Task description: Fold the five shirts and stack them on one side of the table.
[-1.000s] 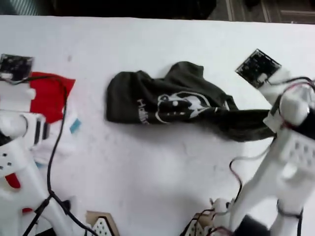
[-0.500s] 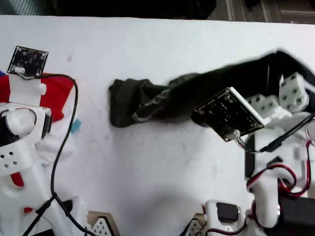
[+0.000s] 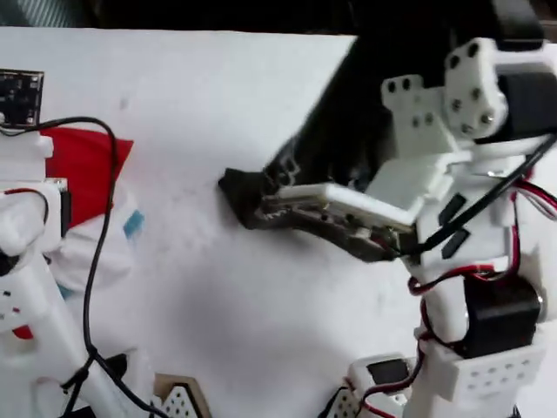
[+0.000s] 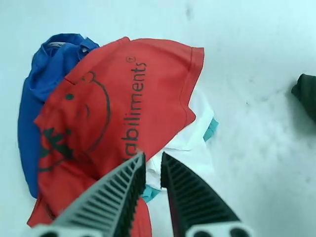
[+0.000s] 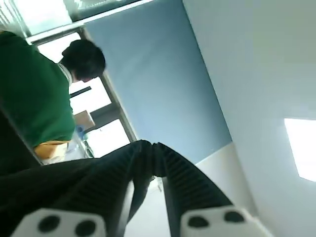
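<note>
Presently the right gripper [image 5: 154,148] is clamped on the black shirt [image 3: 322,148], with its ribbed fingers [image 5: 192,187] pressed together on a fold of the cloth and tilted up toward the ceiling. In the high view the right arm [image 3: 470,174] stands raised over the right half of the table [image 3: 218,87]. The black shirt hangs from it as a stretched band that runs down and left to the tabletop. Only the lower end of the shirt rests on the surface, near the table's middle; the rest is off the table. The left gripper [image 4: 152,160] hovers above the pile at the left side of the table. Its fingers are set to a narrow gap and hold nothing. The pile consists of a red shirt [image 4: 123,108] on top, a blue shirt [image 4: 44,74] showing from under one side, and a white shirt [image 4: 190,143] showing from under the other, with teal fabric [image 4: 212,129] at the white shirt's edge. The red shirt is spread loosely, print side up, and partly covers both others. In the left wrist view a corner of the black shirt lies on bare table, well apart from the pile. In the high view the left arm [image 3: 26,226] partly covers the pile.
</note>
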